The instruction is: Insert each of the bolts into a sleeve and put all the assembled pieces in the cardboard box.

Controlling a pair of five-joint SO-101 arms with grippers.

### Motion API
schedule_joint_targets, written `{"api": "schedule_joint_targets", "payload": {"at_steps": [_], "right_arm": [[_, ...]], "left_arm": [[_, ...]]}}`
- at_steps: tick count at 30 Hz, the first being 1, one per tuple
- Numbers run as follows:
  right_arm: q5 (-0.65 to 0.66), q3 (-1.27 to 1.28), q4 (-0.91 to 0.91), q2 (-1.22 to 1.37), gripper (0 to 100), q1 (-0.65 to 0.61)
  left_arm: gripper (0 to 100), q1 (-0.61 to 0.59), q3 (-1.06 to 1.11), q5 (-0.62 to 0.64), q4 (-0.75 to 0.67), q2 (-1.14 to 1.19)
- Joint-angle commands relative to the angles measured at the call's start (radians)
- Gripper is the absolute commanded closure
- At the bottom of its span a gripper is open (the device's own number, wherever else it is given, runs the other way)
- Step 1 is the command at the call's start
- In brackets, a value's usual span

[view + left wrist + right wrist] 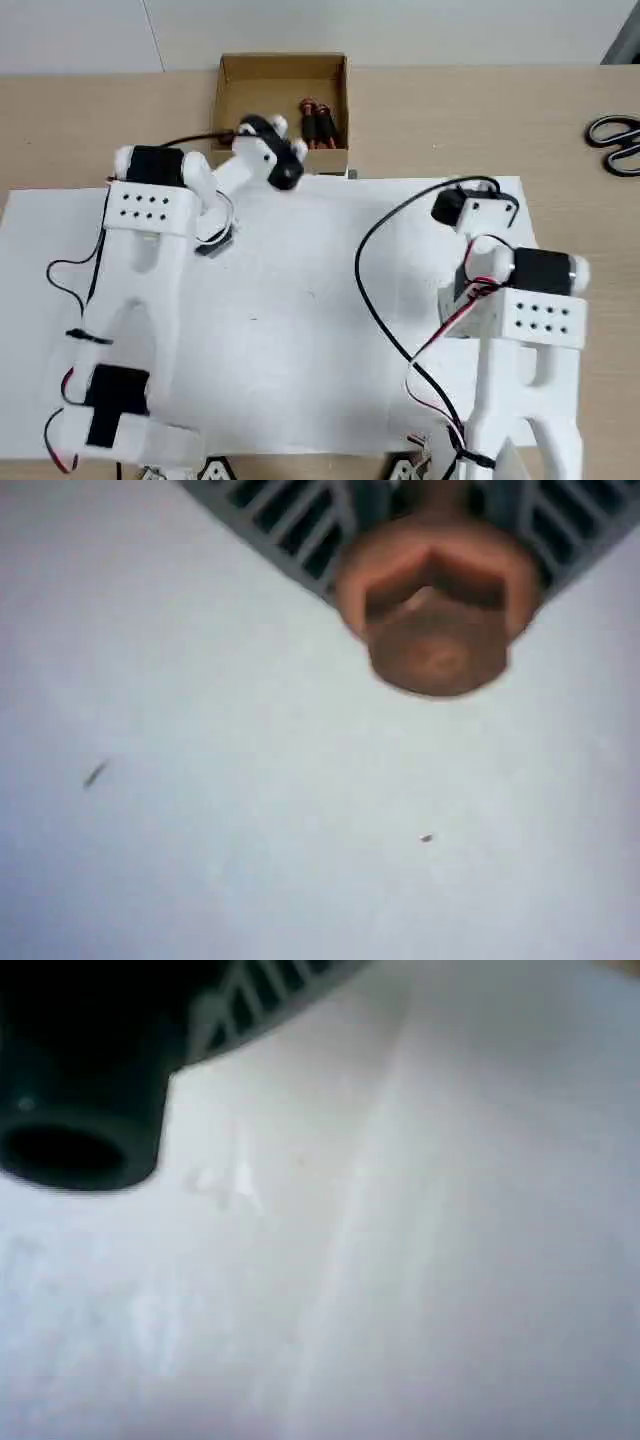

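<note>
White paper (300,330) covers the table (450,110), and two assembled pieces (318,122) lie in the cardboard box (232,90) at its far side. Left tool (262,140), by the box, clamps a copper bolt (435,620); right tool (475,210), well apart, clamps a black sleeve (80,1110). Insertion seems next: the arms must meet, bolt lined up with the sleeve's bore.

No legible text, label, brand, number or sign is noted on any surface in the three views.

Bolt (436,630) blurred, shank cut off at frame edge. Sleeve (80,1110) blurred, far end cropped. Scissors (617,143) cropped at edge.
</note>
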Motion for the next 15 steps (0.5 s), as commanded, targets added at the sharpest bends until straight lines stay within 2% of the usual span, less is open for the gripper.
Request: {"api": "schedule_joint_targets", "payload": {"at_steps": [1, 8, 15], "right_arm": [[-0.049, -0.094, 0.01, -0.058, 99.5, -0.073], [-0.132, -0.081, -0.001, -0.325, 99.6, -0.26], [-0.238, 0.063, -0.041, -0.562, 99.6, -0.401]], "left_arm": [[100, 0.026, -0.041, 0.233, 0.003, -0.115], [100, 0.075, -0.038, 0.468, 0.017, -0.293], [100, 0.114, -0.033, 0.916, 0.017, -0.468]]}}
